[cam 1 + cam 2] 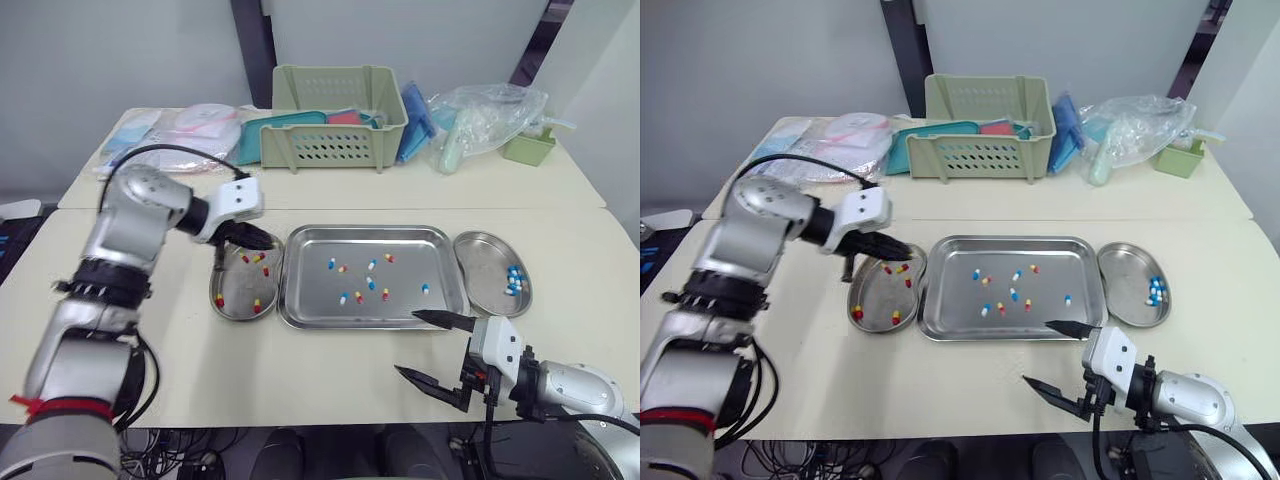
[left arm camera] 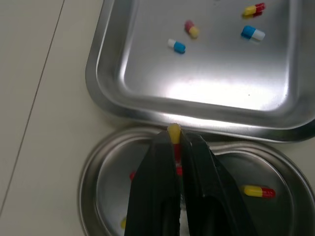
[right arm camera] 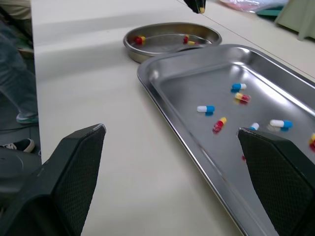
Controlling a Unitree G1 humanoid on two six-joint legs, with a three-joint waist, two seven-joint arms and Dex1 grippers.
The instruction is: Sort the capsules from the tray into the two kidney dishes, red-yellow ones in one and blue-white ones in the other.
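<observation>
The steel tray point(image 1: 300, 300) lies mid-table with several loose red-yellow and blue-white capsules. To its left sits a kidney dish point(image 1: 228, 300) with several red-yellow capsules. On its right, another kidney dish point(image 1: 485, 262) has several blue-white capsules point(image 1: 514, 280). My left gripper point(image 1: 262, 240) hangs over the left dish's far end, shut on a red-yellow capsule point(image 2: 173, 135) whose yellow tip sticks out between the fingers. Near the table's front edge, below the tray's right corner, my right gripper point(image 1: 436, 350) stands open with nothing in it.
A green basket point(image 1: 337, 118) stands at the back centre, with flat packets point(image 1: 190, 128) to its left and a plastic bag point(image 1: 480, 118) and a small green box point(image 1: 528, 148) to its right. A seam runs across between two tables behind the tray.
</observation>
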